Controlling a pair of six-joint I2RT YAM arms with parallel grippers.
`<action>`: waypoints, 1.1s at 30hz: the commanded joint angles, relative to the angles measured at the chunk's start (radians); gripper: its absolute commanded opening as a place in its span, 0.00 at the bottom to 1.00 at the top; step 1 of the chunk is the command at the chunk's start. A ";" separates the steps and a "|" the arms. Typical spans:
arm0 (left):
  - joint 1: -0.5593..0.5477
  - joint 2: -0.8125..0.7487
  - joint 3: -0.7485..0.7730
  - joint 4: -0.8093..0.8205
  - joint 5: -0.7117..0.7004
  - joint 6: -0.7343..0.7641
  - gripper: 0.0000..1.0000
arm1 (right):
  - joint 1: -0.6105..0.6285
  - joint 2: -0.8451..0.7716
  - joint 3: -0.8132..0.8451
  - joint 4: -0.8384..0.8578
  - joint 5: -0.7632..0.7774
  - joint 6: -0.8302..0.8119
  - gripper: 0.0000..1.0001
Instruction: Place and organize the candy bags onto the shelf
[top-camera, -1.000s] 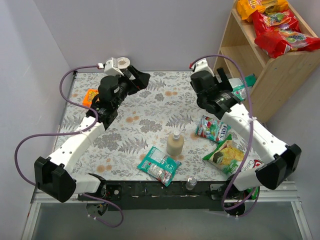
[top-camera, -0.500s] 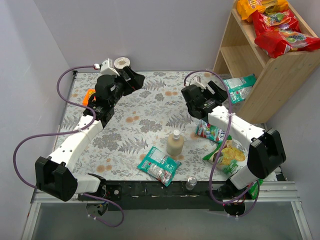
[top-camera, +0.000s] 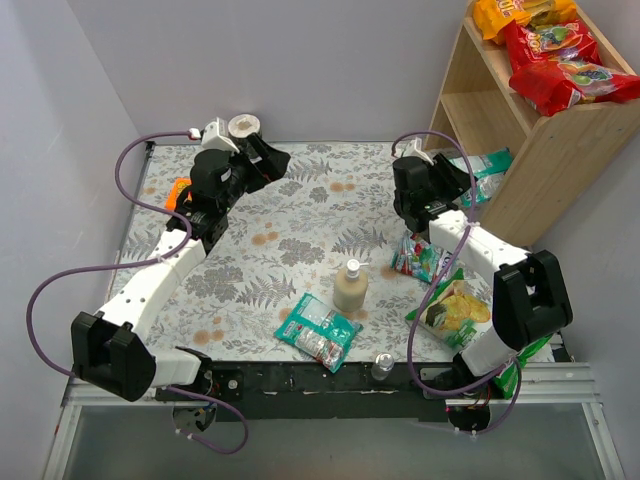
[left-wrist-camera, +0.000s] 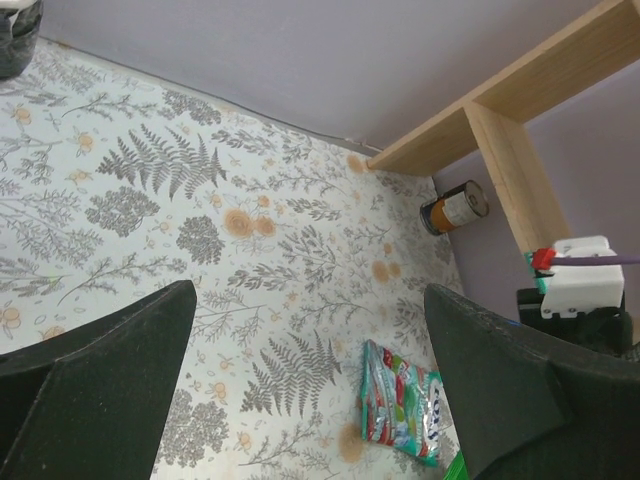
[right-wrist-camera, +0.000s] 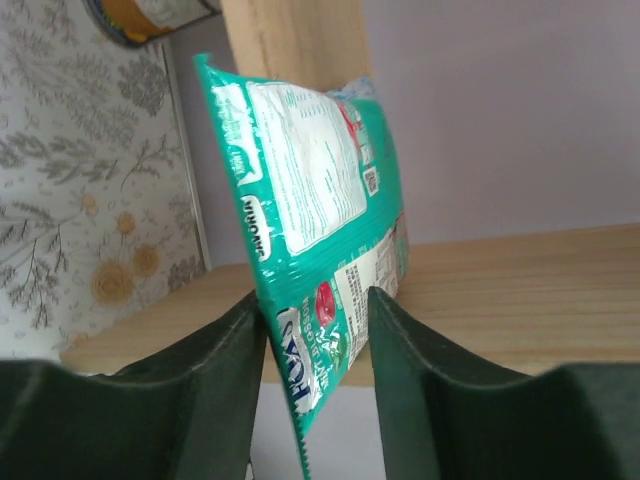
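Right wrist: we had the right end effector closing on a teal bag, its long axis toward the shelf ahead.

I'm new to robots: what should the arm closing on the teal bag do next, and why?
Probably finish closing, push the teal bag in over the shelf's lower board, then open. The right gripper is still closing on it, near the board's front edge.
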 joint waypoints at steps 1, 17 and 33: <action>0.027 -0.022 0.036 -0.080 0.016 -0.030 0.98 | -0.016 0.027 0.014 0.243 0.024 -0.120 0.47; 0.030 -0.121 -0.074 -0.074 0.110 -0.076 0.83 | -0.125 0.118 0.181 0.199 -0.008 -0.106 0.01; 0.032 -0.118 -0.103 -0.060 0.133 -0.102 0.85 | -0.228 0.053 0.191 0.007 -0.163 0.055 0.01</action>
